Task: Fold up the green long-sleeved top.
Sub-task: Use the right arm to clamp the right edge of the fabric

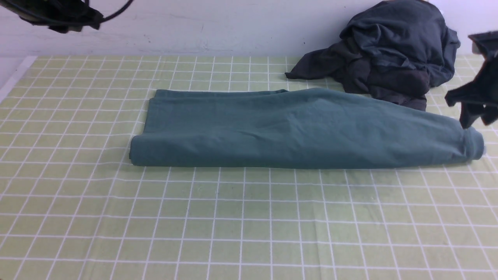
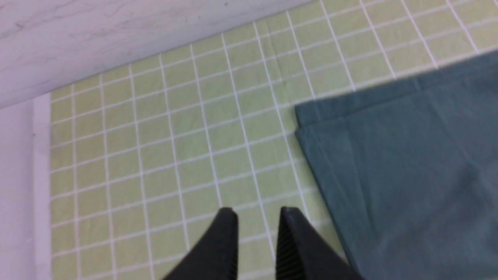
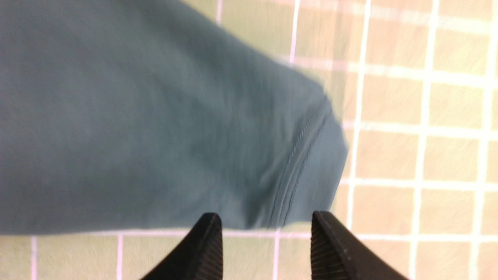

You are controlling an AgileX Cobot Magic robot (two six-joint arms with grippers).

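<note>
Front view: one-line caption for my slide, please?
Green long-sleeved top folded into a long band on the checked cloth, dark garments heaped behind its right end.

The left gripper point(image 2: 256, 212) and the right gripper point(image 3: 266, 217) are matte black, with tapered fingers point(image 3: 206, 252) finely ribbed on the inner faces. A thin black cable point(image 1: 123, 7) curves beside the dark left arm point(image 1: 58, 15).

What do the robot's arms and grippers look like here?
Both arms are matte black. The left arm carries a looping black cable; the right arm shows angular black housing. The left gripper and right gripper each have two tapered black fingers with finely ribbed inner pads. No markings are visible.
</note>
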